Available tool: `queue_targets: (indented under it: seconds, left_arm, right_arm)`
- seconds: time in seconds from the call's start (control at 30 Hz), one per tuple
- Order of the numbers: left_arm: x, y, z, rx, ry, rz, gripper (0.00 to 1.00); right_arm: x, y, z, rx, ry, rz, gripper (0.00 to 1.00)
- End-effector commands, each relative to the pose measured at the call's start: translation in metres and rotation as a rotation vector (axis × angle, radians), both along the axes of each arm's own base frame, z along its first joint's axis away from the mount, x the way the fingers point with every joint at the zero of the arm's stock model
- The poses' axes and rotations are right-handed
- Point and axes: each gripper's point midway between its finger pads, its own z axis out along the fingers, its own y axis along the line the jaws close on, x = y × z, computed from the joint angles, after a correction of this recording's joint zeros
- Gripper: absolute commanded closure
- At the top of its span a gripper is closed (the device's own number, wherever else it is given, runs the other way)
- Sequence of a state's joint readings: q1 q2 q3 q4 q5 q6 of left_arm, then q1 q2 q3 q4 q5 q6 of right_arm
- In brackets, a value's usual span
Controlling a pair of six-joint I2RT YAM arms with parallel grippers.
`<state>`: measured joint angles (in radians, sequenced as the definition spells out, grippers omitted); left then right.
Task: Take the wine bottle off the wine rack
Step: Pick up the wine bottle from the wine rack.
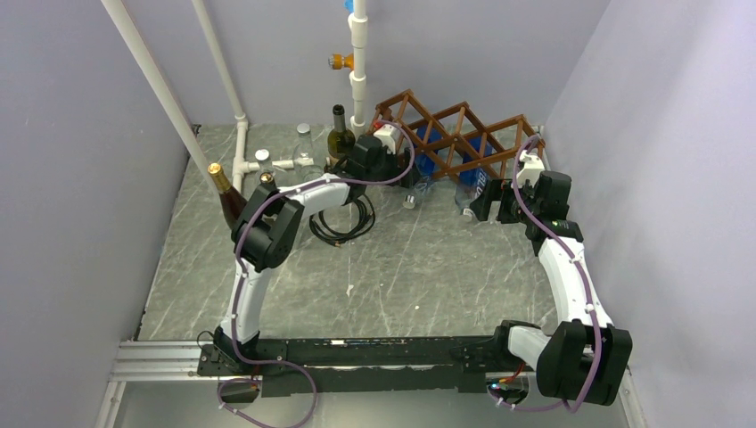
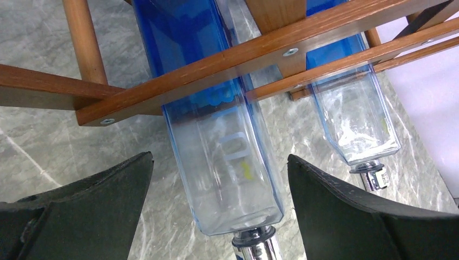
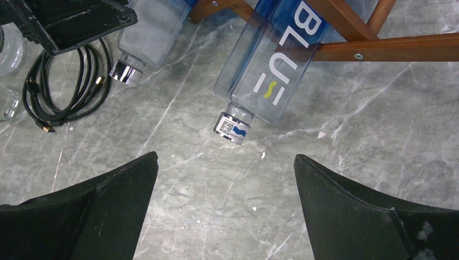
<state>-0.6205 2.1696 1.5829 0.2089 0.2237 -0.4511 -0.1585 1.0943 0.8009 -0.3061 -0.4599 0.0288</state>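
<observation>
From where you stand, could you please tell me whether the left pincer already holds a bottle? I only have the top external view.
Observer: Not yet. The left wrist view shows the left pincer open, its fingers either side of a blue bottle in the wine rack, not closed on it.
Operator: Thanks. Is the right pincer equally placed?
Observer: No. The right wrist view shows the right pincer open, short of a second blue bottle whose capped neck points toward it.
</observation>
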Motion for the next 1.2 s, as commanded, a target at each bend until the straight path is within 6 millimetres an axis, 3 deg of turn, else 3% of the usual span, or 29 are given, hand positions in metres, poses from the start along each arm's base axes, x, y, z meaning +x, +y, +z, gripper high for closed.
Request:
queue_targets:
  seconds: [0.0,0.77,1.17]
  left_arm:
    - [0.011,-0.015,0.022,-0.095,-0.039,-0.022,0.00]
    - [0.022,-0.026,0.000,-0.148,0.025,0.001,0.03]
    - [0.023,-0.027,-0.008,-0.148,0.027,-0.002,0.12]
  right_arm:
    - [0.004,0.001,0.007,0.001,-0.034,0.021,0.00]
    - [0.004,0.001,0.007,-0.002,-0.033,0.022,0.00]
    - [0.004,0.002,0.007,0.001,-0.031,0.024,0.00]
